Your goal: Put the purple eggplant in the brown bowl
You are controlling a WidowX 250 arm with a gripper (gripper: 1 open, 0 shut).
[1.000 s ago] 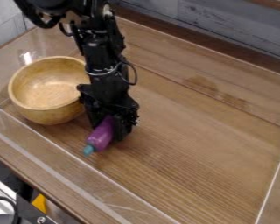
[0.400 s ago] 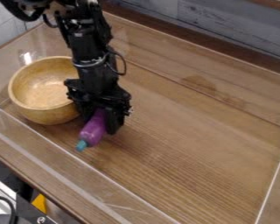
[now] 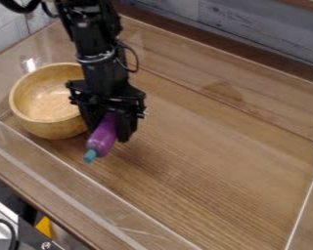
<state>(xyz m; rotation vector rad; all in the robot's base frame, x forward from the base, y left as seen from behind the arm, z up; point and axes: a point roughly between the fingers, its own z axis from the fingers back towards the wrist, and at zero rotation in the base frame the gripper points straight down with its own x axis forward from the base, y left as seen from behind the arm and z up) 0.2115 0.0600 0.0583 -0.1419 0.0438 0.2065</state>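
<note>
The purple eggplant (image 3: pixel 103 137) hangs tilted between the black fingers of my gripper (image 3: pixel 110 125), its teal stem tip pointing down and left, just off the wooden table. My gripper is shut on the eggplant's upper part. The brown bowl (image 3: pixel 46 100) sits immediately to the left of the gripper; its speckled inside holds nothing. The arm rises from the gripper toward the top left and covers part of the bowl's right rim.
The wooden tabletop (image 3: pixel 225 127) stretches to the right and front. A clear raised wall (image 3: pixel 146 220) runs along the near edge and right side. A grey panelled backdrop (image 3: pixel 250 24) stands behind the table.
My gripper has lifted the eggplant off the table and carried it left, closer to the bowl. The bowl has stayed put.
</note>
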